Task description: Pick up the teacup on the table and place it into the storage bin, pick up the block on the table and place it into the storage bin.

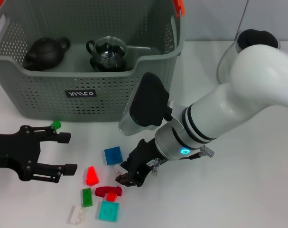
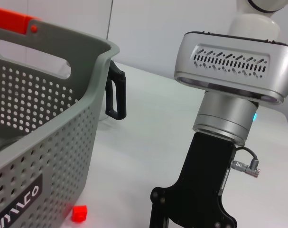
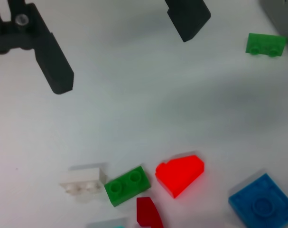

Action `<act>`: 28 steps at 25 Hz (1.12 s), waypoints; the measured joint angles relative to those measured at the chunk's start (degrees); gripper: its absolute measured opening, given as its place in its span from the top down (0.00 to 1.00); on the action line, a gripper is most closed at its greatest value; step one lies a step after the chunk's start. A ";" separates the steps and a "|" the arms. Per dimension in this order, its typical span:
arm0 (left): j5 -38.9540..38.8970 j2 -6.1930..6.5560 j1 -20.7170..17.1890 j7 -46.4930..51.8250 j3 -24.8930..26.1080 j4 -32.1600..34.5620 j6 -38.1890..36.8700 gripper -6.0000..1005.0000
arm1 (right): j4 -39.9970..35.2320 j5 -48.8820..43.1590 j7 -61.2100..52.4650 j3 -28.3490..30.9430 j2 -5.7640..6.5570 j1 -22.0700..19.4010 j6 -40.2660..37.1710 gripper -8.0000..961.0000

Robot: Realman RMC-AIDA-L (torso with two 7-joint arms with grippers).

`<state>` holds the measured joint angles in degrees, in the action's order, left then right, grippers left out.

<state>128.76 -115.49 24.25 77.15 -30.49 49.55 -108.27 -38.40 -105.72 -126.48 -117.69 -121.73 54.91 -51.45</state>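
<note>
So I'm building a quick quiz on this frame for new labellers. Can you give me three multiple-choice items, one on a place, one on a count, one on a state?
1. Where is the dark teapot?
A. On the table by the blocks
B. Inside the grey basket
C. In the left gripper

2. How many green blocks lie on the table in the head view?
A. Two
B. None
C. Five

3. How are the left gripper's fingers set?
A. Shut on a block
B. Shut on nothing
C. Open, holding nothing

Answers:
1 B: it sits in the basket beside the glass cup.
2 A: one green block near the basket, another green block by the red wedge.
3 C: bare table shows between the spread fingers.

The right gripper hangs low over the blocks.
</note>
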 joint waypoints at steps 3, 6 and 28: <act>-0.01 0.00 0.00 0.00 0.00 0.02 -0.07 0.15 | 0.00 0.00 0.00 -0.04 0.00 -0.02 0.00 0.61; 0.00 0.00 -0.08 0.00 0.00 0.02 -0.09 0.15 | 0.00 0.04 0.01 -0.07 0.00 -0.04 0.10 0.63; 0.00 0.00 -0.17 -0.69 0.09 -0.07 0.23 0.15 | 0.34 0.54 -0.43 -0.29 0.00 0.29 0.33 0.79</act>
<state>128.76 -115.49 24.08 76.46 -30.41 49.48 -108.04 -38.06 -105.18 -126.91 -117.98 -121.73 55.20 -51.12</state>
